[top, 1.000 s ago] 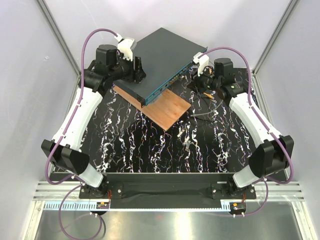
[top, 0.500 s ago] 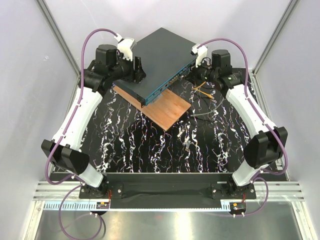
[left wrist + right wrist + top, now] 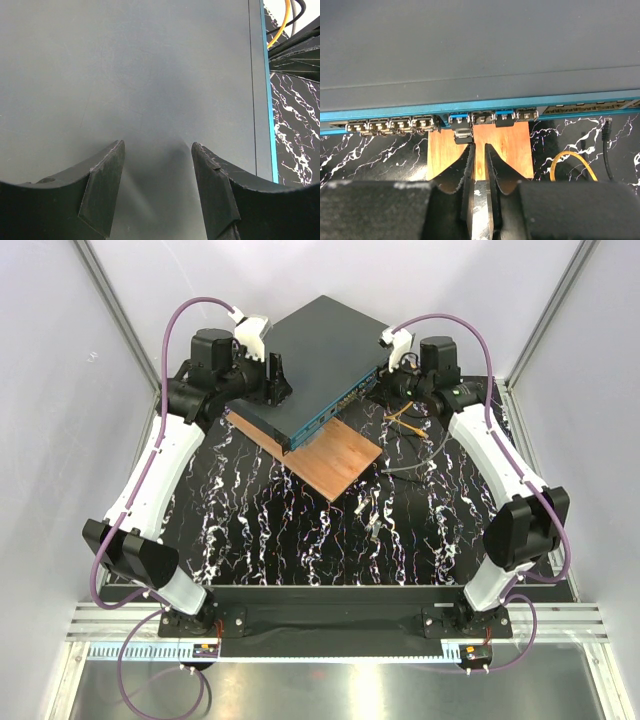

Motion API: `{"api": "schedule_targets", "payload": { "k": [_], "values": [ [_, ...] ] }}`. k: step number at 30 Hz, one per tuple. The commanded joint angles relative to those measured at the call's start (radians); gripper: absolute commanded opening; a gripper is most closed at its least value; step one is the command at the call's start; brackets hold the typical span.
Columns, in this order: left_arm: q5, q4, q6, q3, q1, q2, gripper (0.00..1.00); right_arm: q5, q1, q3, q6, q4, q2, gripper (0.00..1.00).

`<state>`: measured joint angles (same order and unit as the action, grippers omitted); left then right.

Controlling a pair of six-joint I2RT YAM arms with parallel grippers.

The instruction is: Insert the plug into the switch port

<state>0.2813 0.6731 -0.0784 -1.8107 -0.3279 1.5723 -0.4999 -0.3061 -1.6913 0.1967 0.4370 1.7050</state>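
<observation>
Right claw point(image 3: 479, 148) nearly shut, gripping nothing I see; plug point(image 3: 463, 136) just ahead-left of its tips, at switch point(image 3: 480, 50) port.

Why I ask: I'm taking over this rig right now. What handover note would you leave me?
Left gripper: jaws open over the dark top of the switch, near its left edge. Whether it is touching the top cannot be told.
Right gripper: jaws almost together with nothing between them, facing the teal front face.
Plug: at the blue socket, just past the right gripper's left fingertip, not held.
The switch is well above the wooden board.
Done: the plug is at the port.
Left: it is unclear whether the plug is fully seated. Probably press it home, then back both arms away.
</observation>
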Motion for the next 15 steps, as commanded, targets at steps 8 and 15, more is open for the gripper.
{"api": "schedule_targets", "payload": {
  "k": [8,15],
  "values": [
    [0.022,-0.047,-0.009,0.013,0.007,-0.006,0.61,-0.028,-0.030,-0.105,-0.040,-0.027,0.045,0.22],
    [0.027,-0.050,-0.011,0.022,0.009,-0.006,0.61,-0.022,-0.045,-0.163,-0.051,-0.023,0.085,0.22]
  ]
}}
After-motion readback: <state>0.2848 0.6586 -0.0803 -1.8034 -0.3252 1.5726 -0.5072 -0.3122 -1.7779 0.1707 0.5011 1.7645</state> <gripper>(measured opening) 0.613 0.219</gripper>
